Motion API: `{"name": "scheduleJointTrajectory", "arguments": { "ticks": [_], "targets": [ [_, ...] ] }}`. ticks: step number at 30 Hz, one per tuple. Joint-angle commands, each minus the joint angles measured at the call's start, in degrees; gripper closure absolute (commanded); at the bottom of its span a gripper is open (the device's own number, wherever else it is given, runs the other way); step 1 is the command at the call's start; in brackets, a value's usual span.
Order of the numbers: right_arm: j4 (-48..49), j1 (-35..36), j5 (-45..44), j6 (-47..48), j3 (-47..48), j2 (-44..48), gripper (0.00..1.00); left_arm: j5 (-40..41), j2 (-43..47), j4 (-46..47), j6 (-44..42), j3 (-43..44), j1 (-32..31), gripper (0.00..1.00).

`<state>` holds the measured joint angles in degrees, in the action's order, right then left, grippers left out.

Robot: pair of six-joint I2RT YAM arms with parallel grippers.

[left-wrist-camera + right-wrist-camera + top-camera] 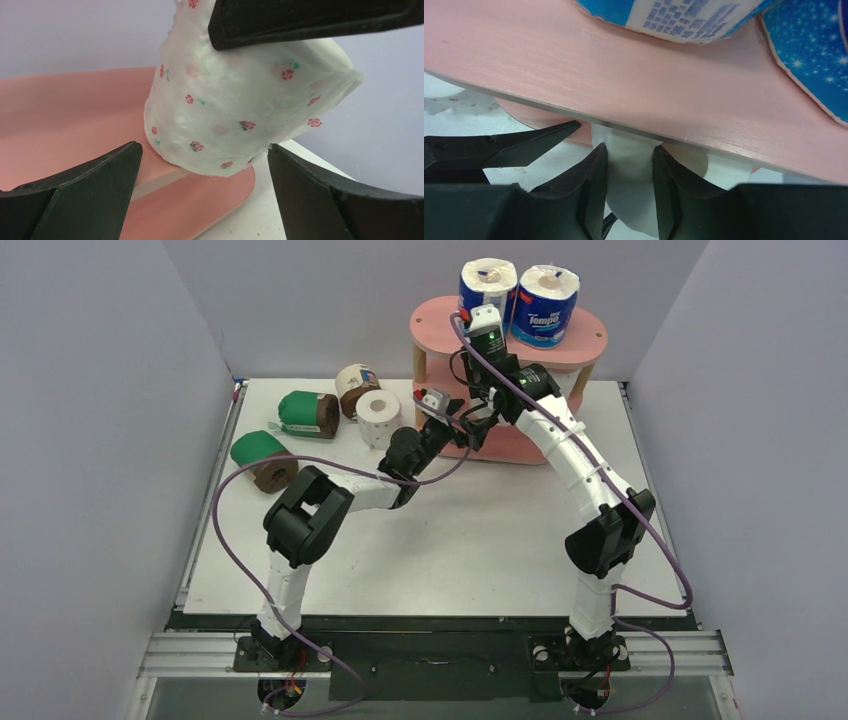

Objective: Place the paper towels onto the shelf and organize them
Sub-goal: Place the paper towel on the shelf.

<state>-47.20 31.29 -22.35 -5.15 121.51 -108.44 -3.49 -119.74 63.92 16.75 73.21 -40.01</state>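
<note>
The pink shelf [590,340] stands at the back right, with two blue-white rolls [487,292] [547,305] on its top board. My right gripper [629,150] reaches under the top board [574,65] and is shut on a white roll with pink dots [630,170]. The left wrist view shows that roll [240,110] tilted over a lower pink board [65,115], with a right finger [310,20] pressing on it. My left gripper [202,150] is open just in front of the roll, its jaws wide on either side and not touching it.
On the table left of the shelf lie a white dotted roll [379,418], a cream-wrapped brown roll [356,388] and two green-wrapped rolls [306,412] [262,460]. Another piece of dotted white wrap [454,97] shows under the top board. Grey walls enclose the table.
</note>
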Motion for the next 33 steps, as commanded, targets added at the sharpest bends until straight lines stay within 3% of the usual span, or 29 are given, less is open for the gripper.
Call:
{"name": "scheduleJointTrajectory", "arguments": {
  "ticks": [1,8,21,33],
  "targets": [
    [0.98,-1.25,-0.49,0.01,2.31,0.53,0.79,-1.00,-1.17,0.61,1.09,3.49,0.62,0.03],
    [0.88,-1.72,0.16,-0.18,2.16,0.16,0.75,-1.17,-2.42,0.00,1.70,4.96,0.93,0.03],
    [-0.08,-1.60,1.31,-1.85,4.96,0.69,0.51,-1.36,-3.44,-0.18,2.30,6.60,1.08,0.03],
    [-0.02,1.41,-2.10,-2.17,3.96,7.93,0.47,-1.31,-3.66,-0.69,2.51,7.38,1.43,0.03]
  ]
}}
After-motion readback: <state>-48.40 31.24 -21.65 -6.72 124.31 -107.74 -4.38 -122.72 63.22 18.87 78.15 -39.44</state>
